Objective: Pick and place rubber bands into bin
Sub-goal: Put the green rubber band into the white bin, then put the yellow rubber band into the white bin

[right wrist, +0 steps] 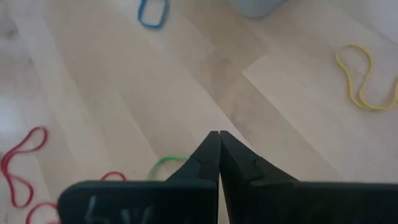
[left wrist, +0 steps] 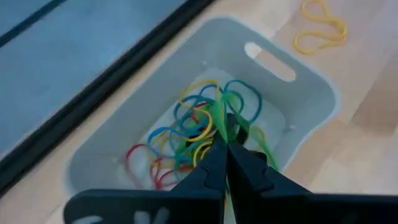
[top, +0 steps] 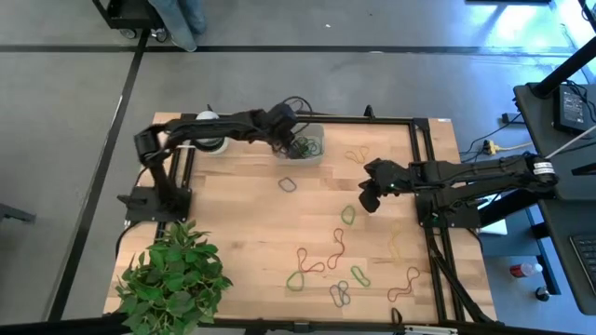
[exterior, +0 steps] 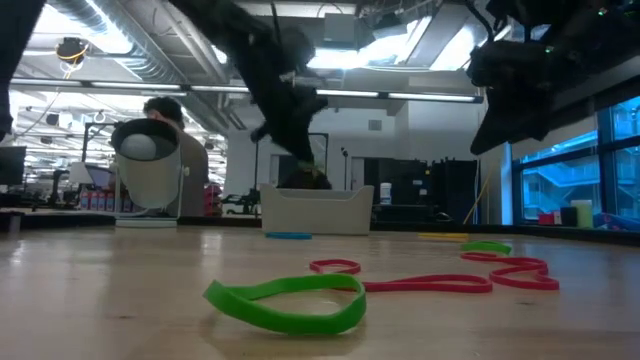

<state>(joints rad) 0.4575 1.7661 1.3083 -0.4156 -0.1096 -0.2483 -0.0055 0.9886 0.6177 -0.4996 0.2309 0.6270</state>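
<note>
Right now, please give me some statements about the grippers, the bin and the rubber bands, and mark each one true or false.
1. The left gripper is above the bin, shut on a green rubber band. True.
2. The bin holds no bands. False: several coloured bands lie inside it.
3. The right gripper is shut and holds nothing. True.
4. All rubber bands are already in the bin. False: many lie on the table, such as a yellow one and a blue one.
5. The right gripper rests on the table. False: it hangs above it.
</note>
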